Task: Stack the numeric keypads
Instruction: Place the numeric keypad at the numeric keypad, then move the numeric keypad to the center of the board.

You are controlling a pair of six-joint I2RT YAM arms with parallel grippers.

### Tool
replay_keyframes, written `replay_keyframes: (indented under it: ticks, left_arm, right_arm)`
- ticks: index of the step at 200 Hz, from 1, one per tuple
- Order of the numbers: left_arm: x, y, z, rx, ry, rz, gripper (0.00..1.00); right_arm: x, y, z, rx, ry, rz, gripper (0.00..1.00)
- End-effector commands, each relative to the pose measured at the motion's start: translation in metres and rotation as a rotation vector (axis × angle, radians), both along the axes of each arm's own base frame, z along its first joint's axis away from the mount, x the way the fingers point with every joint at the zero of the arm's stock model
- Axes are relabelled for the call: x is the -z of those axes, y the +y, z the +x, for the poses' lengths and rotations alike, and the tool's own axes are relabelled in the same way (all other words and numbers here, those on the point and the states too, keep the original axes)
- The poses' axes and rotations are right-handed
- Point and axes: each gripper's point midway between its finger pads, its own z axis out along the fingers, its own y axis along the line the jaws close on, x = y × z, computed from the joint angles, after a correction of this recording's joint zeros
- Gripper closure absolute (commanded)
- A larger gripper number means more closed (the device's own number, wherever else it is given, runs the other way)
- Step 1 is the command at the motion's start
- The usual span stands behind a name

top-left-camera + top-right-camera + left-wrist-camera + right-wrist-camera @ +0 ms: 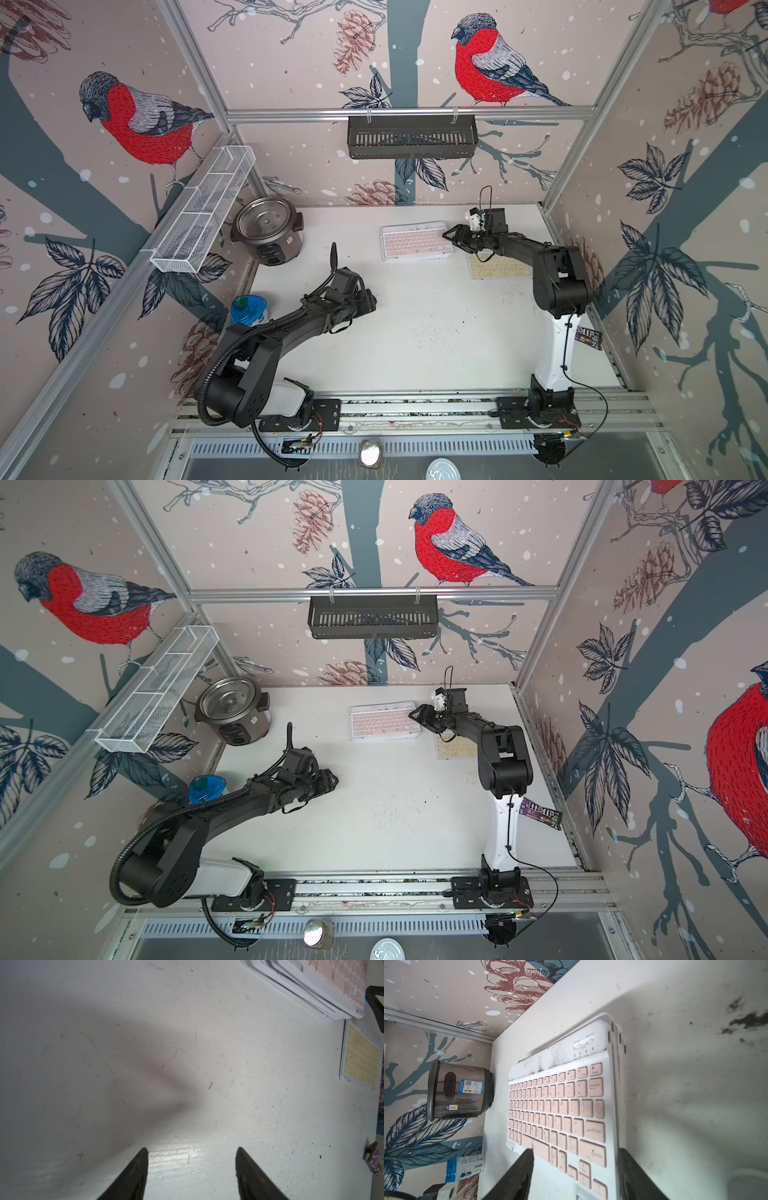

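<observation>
A stack of keyboards (415, 246) (382, 725) lies flat at the back of the white table, a pink-keyed one (560, 1109) on top and white frames stepped under it (311, 991). A pale yellow keyboard (496, 268) (361, 1057) lies alone just right of the stack, partly under my right arm. My right gripper (451, 240) (575, 1150) hovers open over the stack's right end. One finger is above the pink keys, the other past the edge. My left gripper (372, 301) (192, 1148) stands open over bare table, holding nothing.
A rice cooker (268, 235) stands at the back left. A blue-lidded container (248, 309) sits by the left arm. A purple candy pack (540, 812) lies at the right edge. A white wire basket (203, 208) and a black basket (411, 135) hang on the walls.
</observation>
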Motion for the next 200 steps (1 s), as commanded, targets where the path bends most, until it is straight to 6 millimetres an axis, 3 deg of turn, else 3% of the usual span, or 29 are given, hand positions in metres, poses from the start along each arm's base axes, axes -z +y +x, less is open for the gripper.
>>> replay_keyframes:
  ticks: [1, 48, 78, 131, 163, 200]
  left_arm:
    - [-0.003, 0.0, 0.004, 0.006, -0.026, 0.003, 0.34]
    - [-0.005, 0.0, 0.005, 0.007, -0.032, 0.003, 0.34]
    - [-0.007, 0.002, 0.004, 0.005, -0.036, 0.006, 0.34]
    - [-0.017, 0.003, 0.003, -0.006, -0.068, -0.01, 0.34]
    - [-0.017, 0.007, -0.003, -0.017, -0.071, -0.01, 0.34]
    - [-0.018, 0.01, -0.009, -0.025, -0.073, -0.017, 0.34]
  right_arm:
    - [-0.014, -0.004, 0.003, 0.003, -0.049, -0.016, 0.35]
    - [-0.024, -0.019, 0.0, 0.037, -0.073, -0.058, 0.35]
    - [-0.02, -0.036, -0.006, 0.086, -0.067, -0.125, 0.35]
    - [0.02, -0.083, -0.028, 0.228, 0.023, -0.388, 0.33]
    - [0.038, -0.094, -0.037, 0.257, 0.058, -0.496, 0.33]
    - [0.059, -0.093, -0.054, 0.254, 0.099, -0.554, 0.32]
